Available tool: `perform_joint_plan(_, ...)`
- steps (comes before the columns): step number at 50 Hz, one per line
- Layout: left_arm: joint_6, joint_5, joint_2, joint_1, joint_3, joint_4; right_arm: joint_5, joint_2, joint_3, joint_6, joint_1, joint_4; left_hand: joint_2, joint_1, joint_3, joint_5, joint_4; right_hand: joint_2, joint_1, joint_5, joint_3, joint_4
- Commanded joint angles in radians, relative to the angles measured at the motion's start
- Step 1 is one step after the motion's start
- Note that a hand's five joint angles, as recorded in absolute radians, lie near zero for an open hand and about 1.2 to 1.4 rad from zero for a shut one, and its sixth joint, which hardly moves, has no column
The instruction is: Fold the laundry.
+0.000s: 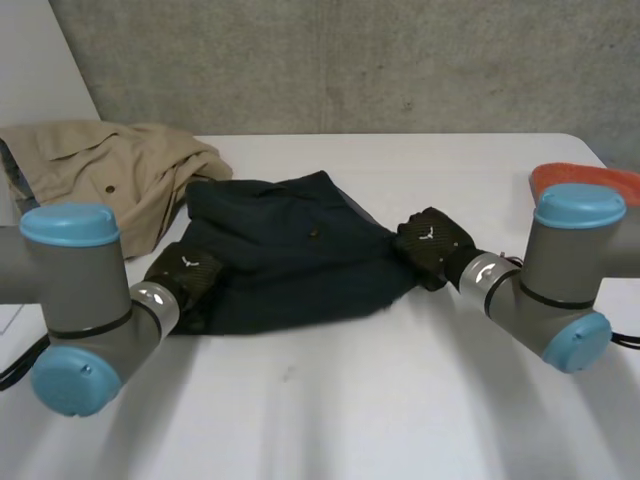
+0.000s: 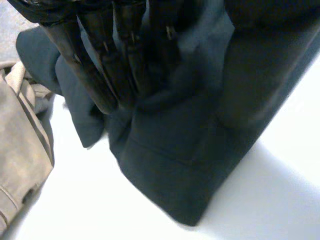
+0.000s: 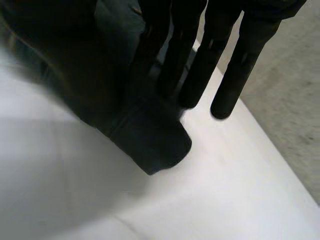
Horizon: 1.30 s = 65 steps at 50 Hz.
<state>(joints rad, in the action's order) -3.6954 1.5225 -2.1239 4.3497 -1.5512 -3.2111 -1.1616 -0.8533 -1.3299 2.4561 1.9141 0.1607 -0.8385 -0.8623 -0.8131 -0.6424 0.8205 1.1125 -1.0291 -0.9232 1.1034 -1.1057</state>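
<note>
My left hand (image 1: 186, 274) rests straight-fingered on the navy cloth's (image 1: 290, 250) left edge, and my right hand (image 1: 428, 241) the same on its right edge, mid-table (image 1: 400, 400). Nothing is pinched, so a drag might slip off and bunch it.

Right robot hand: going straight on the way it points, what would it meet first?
The dark blue garment; the right robot hand looks to be at its edge, though contact is unclear.
</note>
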Motion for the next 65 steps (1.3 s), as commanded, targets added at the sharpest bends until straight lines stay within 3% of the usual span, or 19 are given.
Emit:
perform_joint_plan(1, -0.066, 0.027, 0.027, -0.05, 0.053, 0.053, -0.038, -0.042, -0.025, 0.064, -0.004, 0.034, -0.558, -0.534, -0.583, -0.579, 0.576, 0.284, -0.367, -0.299, 0.293, -0.291)
perform_joint_plan(9, 0.124, 0.027, 0.387, -0.076, 0.045, 0.048, -0.018, -0.354, -0.025, 0.191, -0.09, -0.041, -0.558, -0.534, -0.583, -0.579, 0.576, 0.284, -0.367, -0.299, 0.293, -0.291)
perform_joint_plan(13, 0.19, 0.01, 0.463, -0.078, 0.097, 0.043, 0.0, -0.408, 0.026, 0.241, -0.118, -0.084, -0.558, -0.534, -0.583, -0.579, 0.576, 0.284, -0.367, -0.299, 0.293, -0.291)
perform_joint_plan(20, 0.16, 0.036, 0.237, -0.059, 0.261, 0.099, -0.015, -0.287, 0.129, 0.251, -0.061, -0.145, -0.558, -0.534, -0.583, -0.579, 0.576, 0.284, -0.367, -0.299, 0.293, -0.291)
perform_joint_plan(24, 0.124, 0.085, 0.023, -0.042, 0.414, 0.16, -0.059, -0.153, 0.211, 0.227, -0.014, -0.147, -0.558, -0.534, -0.583, -0.579, 0.576, 0.284, -0.367, -0.299, 0.293, -0.291)
perform_joint_plan(31, 0.138, 0.081, -0.178, -0.053, 0.594, 0.249, -0.205, 0.094, 0.369, 0.204, 0.059, -0.099, -0.555, -0.531, -0.581, -0.577, 0.573, 0.228, -0.312, -0.243, 0.237, -0.235)
perform_joint_plan(33, 0.147, 0.077, -0.191, -0.064, 0.615, 0.28, -0.236, 0.118, 0.385, 0.21, 0.069, -0.098, -0.176, -0.152, -0.201, -0.197, 0.194, -0.149, 0.066, 0.134, -0.14, 0.142)
perform_joint_plan(34, 0.15, 0.083, -0.186, -0.071, 0.623, 0.309, -0.265, 0.125, 0.391, 0.221, 0.077, -0.102, 0.28, 0.304, 0.255, 0.258, -0.262, -0.578, 0.495, 0.564, -0.569, 0.572)
perform_joint_plan(36, 0.155, 0.094, -0.171, -0.078, 0.62, 0.332, -0.285, 0.119, 0.385, 0.236, 0.08, -0.11, 0.542, 0.566, 0.517, 0.52, -0.524, -0.884, 0.8, 0.869, -0.875, 0.877)
perform_joint_plan(38, 0.156, 0.114, -0.131, -0.082, 0.606, 0.35, -0.293, 0.083, 0.367, 0.265, 0.08, -0.121, 0.663, 0.686, 0.637, 0.641, -0.645, -0.938, 0.855, 0.923, -0.929, 0.931)
perform_joint_plan(45, 0.163, 0.156, 0.053, -0.064, 0.458, 0.313, -0.228, -0.094, 0.255, 0.317, 0.046, -0.133, 0.664, 0.688, 0.639, 0.642, -0.646, -0.938, 0.855, 0.923, -0.929, 0.931)
perform_joint_plan(50, 0.161, 0.122, 0.238, -0.07, 0.239, 0.284, -0.127, -0.21, 0.143, 0.206, 0.005, -0.231, 0.579, 0.603, 0.553, 0.557, -0.561, -0.839, 0.755, 0.824, -0.83, 0.832)
perform_joint_plan(57, 0.16, 0.079, 0.396, -0.13, -0.028, 0.281, -0.07, -0.257, 0.043, 0.046, -0.055, -0.43, 0.347, 0.371, 0.322, 0.325, -0.329, -0.651, 0.567, 0.636, -0.641, 0.644)
perform_joint_plan(60, 0.164, 0.074, 0.407, -0.145, -0.084, 0.278, -0.046, -0.256, -0.018, 0.047, -0.075, -0.458, 0.238, 0.262, 0.212, 0.216, -0.22, -0.615, 0.532, 0.6, -0.606, 0.608)
perform_joint_plan(65, 0.169, 0.044, 0.32, -0.131, -0.127, 0.231, -0.018, -0.221, -0.115, 0.092, -0.075, -0.342, 0.287, 0.311, 0.262, 0.265, -0.269, -0.6, 0.517, 0.586, -0.591, 0.594)
